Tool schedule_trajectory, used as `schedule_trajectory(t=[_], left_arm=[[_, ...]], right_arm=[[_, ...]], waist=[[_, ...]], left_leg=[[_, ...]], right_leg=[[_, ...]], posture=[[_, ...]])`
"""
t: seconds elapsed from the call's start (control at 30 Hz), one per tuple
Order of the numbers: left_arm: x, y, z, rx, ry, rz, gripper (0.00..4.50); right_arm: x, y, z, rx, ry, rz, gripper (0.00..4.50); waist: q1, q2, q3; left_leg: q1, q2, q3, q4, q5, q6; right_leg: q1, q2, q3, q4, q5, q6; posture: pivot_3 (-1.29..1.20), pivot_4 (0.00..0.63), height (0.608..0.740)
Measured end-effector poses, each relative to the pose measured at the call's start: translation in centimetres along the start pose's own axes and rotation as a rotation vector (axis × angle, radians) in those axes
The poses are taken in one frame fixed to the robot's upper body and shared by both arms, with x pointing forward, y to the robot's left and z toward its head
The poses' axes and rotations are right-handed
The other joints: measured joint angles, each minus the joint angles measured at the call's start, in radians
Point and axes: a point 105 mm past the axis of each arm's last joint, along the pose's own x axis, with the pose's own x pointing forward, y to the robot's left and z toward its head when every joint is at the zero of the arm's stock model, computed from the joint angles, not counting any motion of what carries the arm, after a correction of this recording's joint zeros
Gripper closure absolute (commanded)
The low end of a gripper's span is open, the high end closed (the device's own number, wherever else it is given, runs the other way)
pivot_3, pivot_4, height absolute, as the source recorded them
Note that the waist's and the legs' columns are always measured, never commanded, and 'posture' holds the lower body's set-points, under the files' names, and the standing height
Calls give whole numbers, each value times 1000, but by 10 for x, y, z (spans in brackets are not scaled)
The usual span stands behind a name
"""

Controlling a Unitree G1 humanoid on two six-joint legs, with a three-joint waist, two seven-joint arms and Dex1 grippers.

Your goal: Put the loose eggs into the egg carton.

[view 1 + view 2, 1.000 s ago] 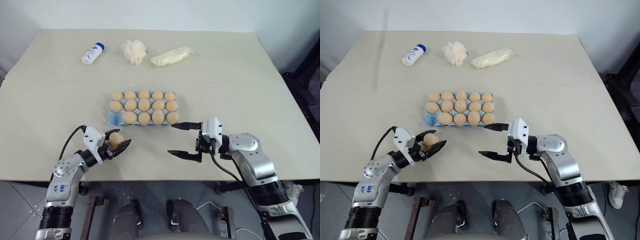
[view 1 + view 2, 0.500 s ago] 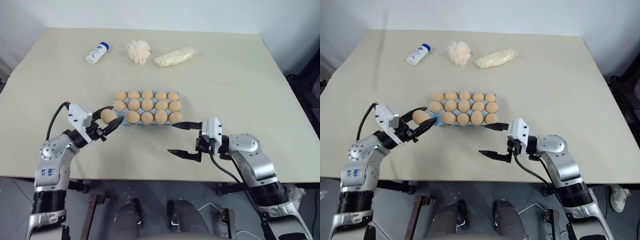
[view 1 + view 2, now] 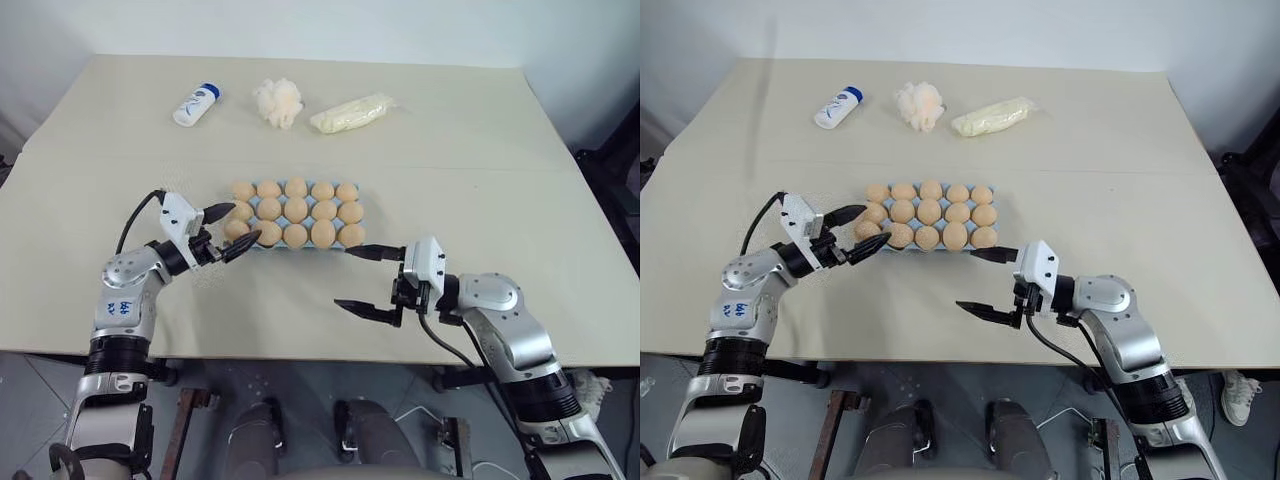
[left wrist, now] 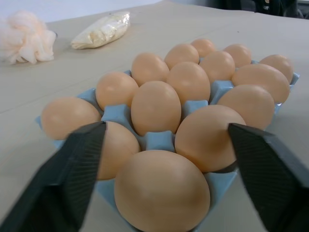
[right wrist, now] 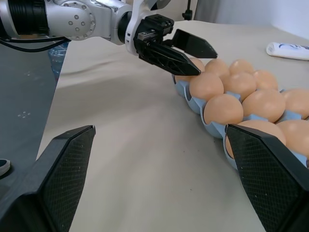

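The light-blue egg carton (image 3: 283, 248) lies mid-table, and tan eggs fill every cup that shows. My left gripper (image 3: 232, 230) is at its front-left corner, open, one finger (image 4: 72, 179) on each side of the corner egg (image 4: 161, 191). That egg rests in its cup and neither finger touches it. I see no loose eggs on the table. My right gripper (image 3: 362, 279) hovers open and empty off the carton's front-right corner, pointing toward the left one.
At the far side of the table lie a white bottle with a blue cap (image 3: 195, 104), a fluffy white tuft (image 3: 278, 102) and a pale yellow plastic bag (image 3: 348, 112). The table's front edge runs just behind both grippers.
My left gripper carried an egg forward and up to the carton's front-left corner, then opened. The egg now sits in that cup. The right arm stayed put.
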Motion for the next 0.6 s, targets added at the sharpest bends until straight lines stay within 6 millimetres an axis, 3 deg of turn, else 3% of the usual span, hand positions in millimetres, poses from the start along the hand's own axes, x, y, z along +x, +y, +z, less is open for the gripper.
schedule_trajectory(t=[0.23, 0.27, 0.43, 0.6], left_arm=[[-9, 2, 1, 42, 7, 16, 8], [-15, 1, 0, 56, 15, 14, 8], [-93, -10, -10, 97, 204, -60, 8], [-107, -21, -12, 74, 221, -89, 8]], right_arm=[[1, 3, 3, 5, -8, -3, 0], [-1, 3, 2, 7, -6, -5, 0], [-26, -6, -3, 1, 56, -69, 0], [-32, -12, -4, 4, 60, -92, 0]], waist=[[-3, 0, 0], [-5, 0, 0], [-22, 0, 0], [-14, 0, 0]], left_leg=[[0, 1, 0, 0, 2, 3], [0, 1, 0, 0, 2, 3], [0, 2, 1, -3, -1, -3], [1, 1, -1, -2, -1, -4]], right_leg=[[0, 1, 0, 0, 0, 0], [0, 1, 1, 0, 0, 0], [-2, 1, 1, 0, -1, -2], [0, -2, -1, -1, -3, -9]], posture=[[0, 150, 740], [0, 150, 740], [0, 150, 740], [0, 150, 740]])
